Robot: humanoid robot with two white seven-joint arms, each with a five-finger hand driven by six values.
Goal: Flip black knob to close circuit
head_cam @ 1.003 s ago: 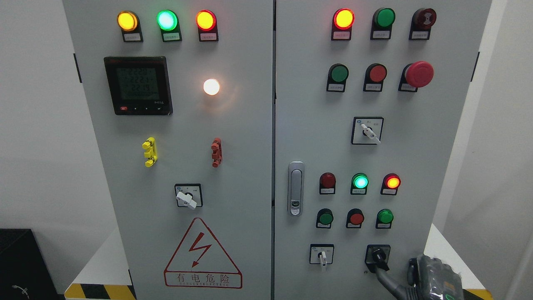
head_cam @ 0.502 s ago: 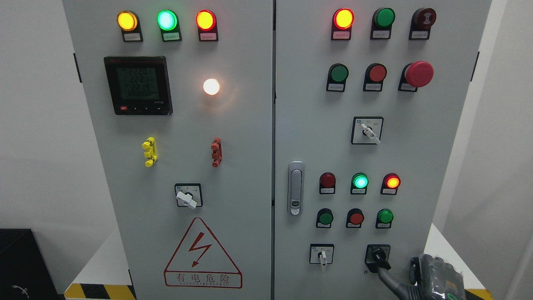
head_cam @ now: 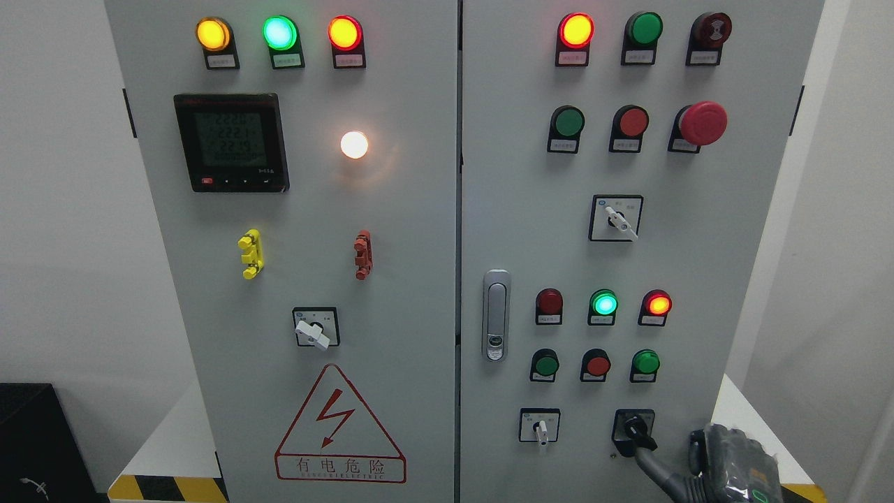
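The black knob [head_cam: 634,427] sits in a black square plate at the lower right of the grey cabinet's right door [head_cam: 517,209]. Its handle points down and to the right. My right hand [head_cam: 665,448] comes up from the bottom right corner. One long grey finger [head_cam: 653,467] stretches out, its tip against the lower end of the knob's handle. The thumb [head_cam: 693,450] stands upright beside it, apart from the knob. The hand grasps nothing. My left hand is out of view.
A white-handled selector [head_cam: 539,427] is left of the knob, with green and red push buttons [head_cam: 598,365] and lit lamps [head_cam: 604,304] above. A door latch [head_cam: 496,316] is at the door's left edge. A red emergency button [head_cam: 702,123] sticks out higher up.
The finger has edged slightly up and right against the knob, and the handle's lower end has swung a little to the right. The panel lamps are unchanged.
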